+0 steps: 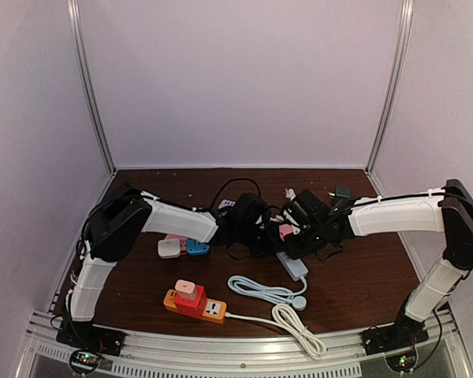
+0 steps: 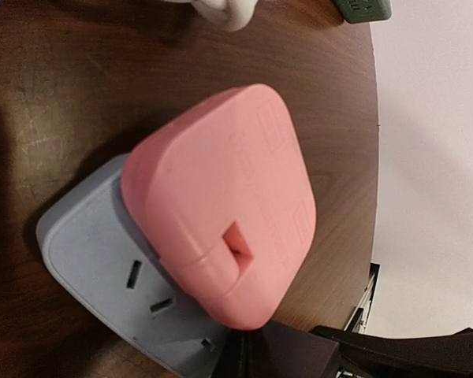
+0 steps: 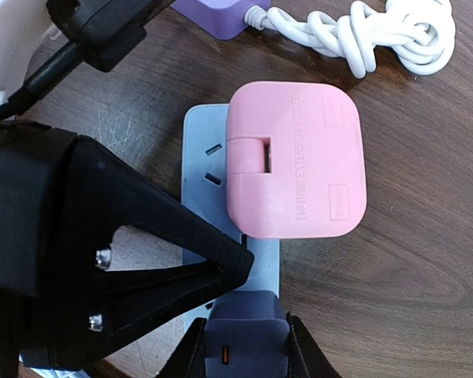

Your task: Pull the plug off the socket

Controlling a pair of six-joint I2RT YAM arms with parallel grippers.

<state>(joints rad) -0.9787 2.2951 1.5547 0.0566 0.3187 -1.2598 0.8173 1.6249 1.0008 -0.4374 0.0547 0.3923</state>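
Left gripper [image 1: 251, 214]: reaches in over the middle of the table [image 1: 363, 268], just left of the plug; its pincer is pressed together.
Loose adapters: 1 white adapter [image 1: 169, 248] and 1 blue adapter [image 1: 197, 247] lie side by side under the left forearm.
Orange power strip [image 1: 213, 309]: lies at the near edge and carries a red and pink adapter; a white cable [image 1: 288, 307] is coiled just to its right.
Pink plug [image 1: 286, 231]: sits seated in the grey-blue power strip [image 1: 293, 266] at table centre, between the 2 grippers. It covers the strip's far end, with 1 empty outlet showing beside it.
Right gripper [image 3: 248, 358]: its fingers [image 3: 191, 353] pinch a dark blue plug over the power strip, near the pink plug but apart from it.
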